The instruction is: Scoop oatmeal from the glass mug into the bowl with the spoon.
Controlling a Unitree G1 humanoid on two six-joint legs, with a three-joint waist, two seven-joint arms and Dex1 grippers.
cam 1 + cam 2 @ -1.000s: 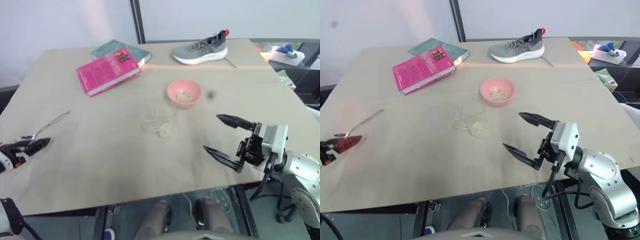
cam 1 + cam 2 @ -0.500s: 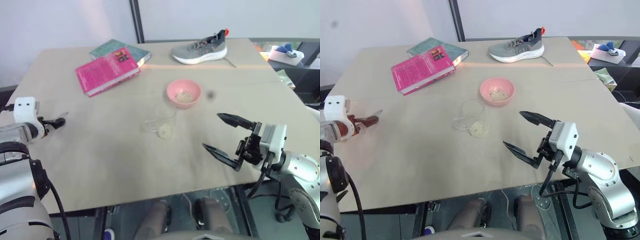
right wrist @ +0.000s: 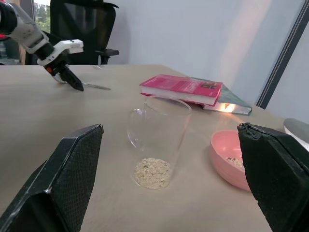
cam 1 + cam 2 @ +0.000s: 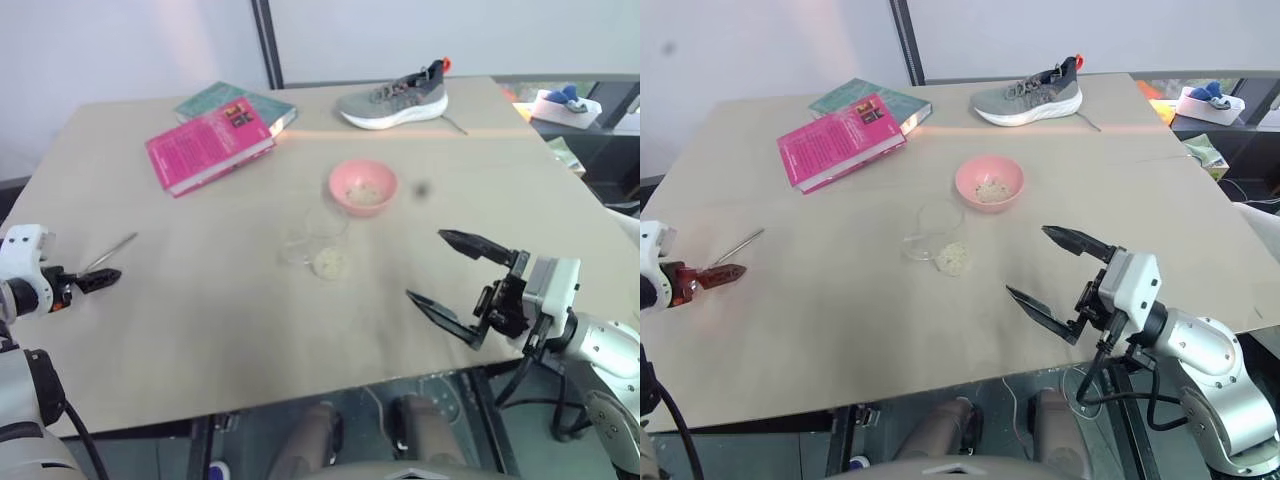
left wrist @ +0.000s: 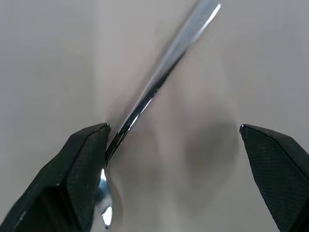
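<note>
Left eye view: tan table (image 4: 200, 320) covered with a paper-like sheet, pale wall behind, dark vertical post at the back, a black office chair (image 3: 79, 29) off to the side in the right wrist view. Non-task clutter at the far edge: pink book (image 4: 208, 148) lying partly on a teal book (image 4: 215, 98), grey sneaker (image 4: 392, 98), a small white-and-blue object (image 4: 562, 101) on a side surface to the right.

Task items: glass mug (image 3: 157, 140) stands upright mid-table, oatmeal (image 3: 151, 172) at its bottom. Bowl (image 4: 362, 186) sits just behind it, near but apart, with a little oatmeal inside. Spoon (image 4: 738, 244) lies flat near the left edge, well apart from the mug.

Left gripper (image 5: 174, 145) is down at the spoon, jaws spread wide and not gripping; the left wrist view shows one finger (image 5: 84, 159) touching the spoon's neck, the handle running away between the fingers. Right gripper (image 4: 448, 272) hangs released over the near right part of the table, jaws wide, pointing toward the mug, nothing in it.

Versus half a second ago: the left gripper has moved nearer the table's near edge, tips now at the spoon's bowl end. Versus one second ago: it sits slightly farther in over the table. Right gripper unchanged; mug, bowl and books have not moved.
</note>
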